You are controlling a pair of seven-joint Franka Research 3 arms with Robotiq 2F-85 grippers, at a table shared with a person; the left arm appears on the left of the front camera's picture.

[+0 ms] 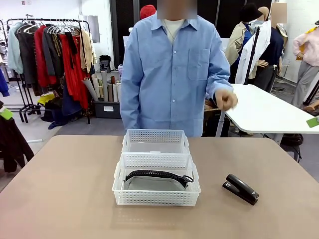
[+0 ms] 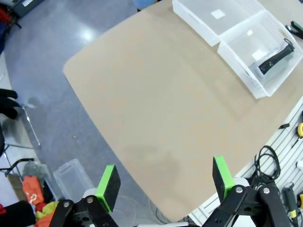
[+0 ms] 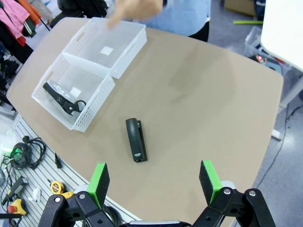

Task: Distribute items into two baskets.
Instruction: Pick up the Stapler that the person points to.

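Two white lattice baskets stand end to end in the middle of the tan table. The near basket (image 1: 156, 197) (image 2: 246, 71) (image 3: 52, 106) holds the light-grey pouch (image 1: 157, 182) (image 2: 267, 56) (image 3: 66, 85) with its black zipper edge. The far basket (image 1: 155, 135) (image 2: 199, 23) (image 3: 128, 52) holds nothing but a small label. The black stapler (image 1: 241, 188) (image 3: 135, 139) lies on the table to the right of the near basket. My left gripper (image 2: 164, 182) hangs open high over the table's left edge. My right gripper (image 3: 155, 182) is open above the table's near right part, the stapler just beyond its fingertips.
A person in a blue shirt stands at the far side, one hand (image 1: 226, 99) (image 3: 135, 9) raised in the air. A white table (image 1: 264, 112) stands behind to the right. Tools and cables (image 3: 21, 156) lie on a slatted board along the near edge.
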